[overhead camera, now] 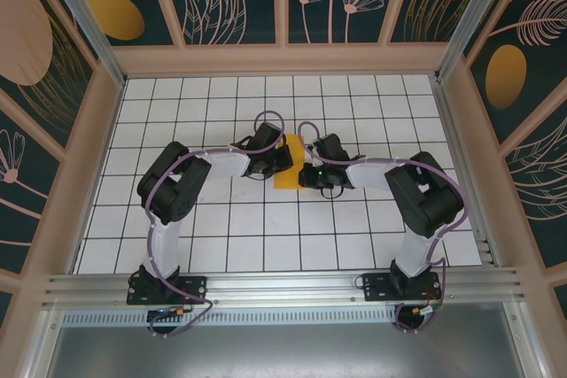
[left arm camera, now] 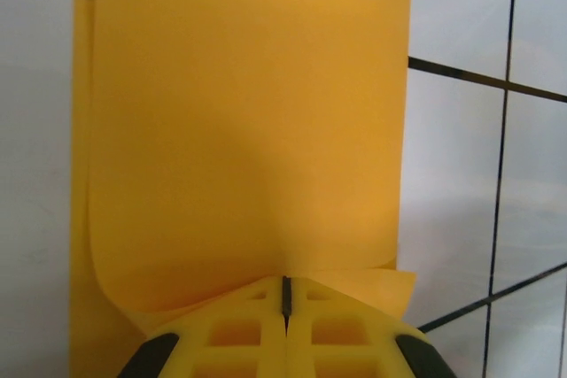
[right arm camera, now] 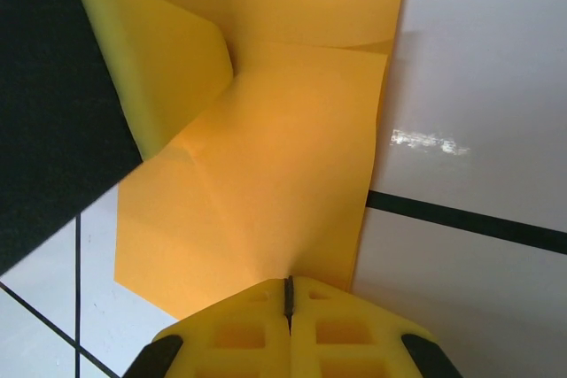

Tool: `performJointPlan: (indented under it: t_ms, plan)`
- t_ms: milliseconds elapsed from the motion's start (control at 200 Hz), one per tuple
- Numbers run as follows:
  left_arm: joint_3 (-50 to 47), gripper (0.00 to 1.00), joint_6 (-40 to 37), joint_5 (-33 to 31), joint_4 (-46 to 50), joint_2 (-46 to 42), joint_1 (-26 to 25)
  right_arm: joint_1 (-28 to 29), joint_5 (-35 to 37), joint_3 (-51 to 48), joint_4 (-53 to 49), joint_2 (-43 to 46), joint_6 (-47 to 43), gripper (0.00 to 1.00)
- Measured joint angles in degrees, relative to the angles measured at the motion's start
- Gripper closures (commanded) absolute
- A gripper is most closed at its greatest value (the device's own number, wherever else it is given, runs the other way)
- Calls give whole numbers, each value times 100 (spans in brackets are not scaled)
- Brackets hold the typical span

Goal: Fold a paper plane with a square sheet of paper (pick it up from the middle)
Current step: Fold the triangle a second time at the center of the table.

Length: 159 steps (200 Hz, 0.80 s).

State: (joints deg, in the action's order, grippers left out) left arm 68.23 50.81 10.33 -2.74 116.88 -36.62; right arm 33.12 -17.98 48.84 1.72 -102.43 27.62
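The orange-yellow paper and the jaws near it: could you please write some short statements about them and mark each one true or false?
1. The paper sits between the left jaws and the right jaws. True.
2. The left jaws stand wide open above the paper. False: they are shut on the paper's edge.
3. The paper lies flat in a single layer. False: the left wrist view shows one part curling over another.
4. The right jaws are shut on the paper. True.
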Motion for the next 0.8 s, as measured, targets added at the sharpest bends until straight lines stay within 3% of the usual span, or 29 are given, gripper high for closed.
performJointPlan:
  t_ms: [621, 796]
  plan:
    - [-702, 95, -26, -278, -402, -407, 420, 2, -22, -175, 289, 116, 146, 96]
    - [-708, 94, -323, -157, -424, -415, 457, 4, -439, -278, 120, 280, 334, 95]
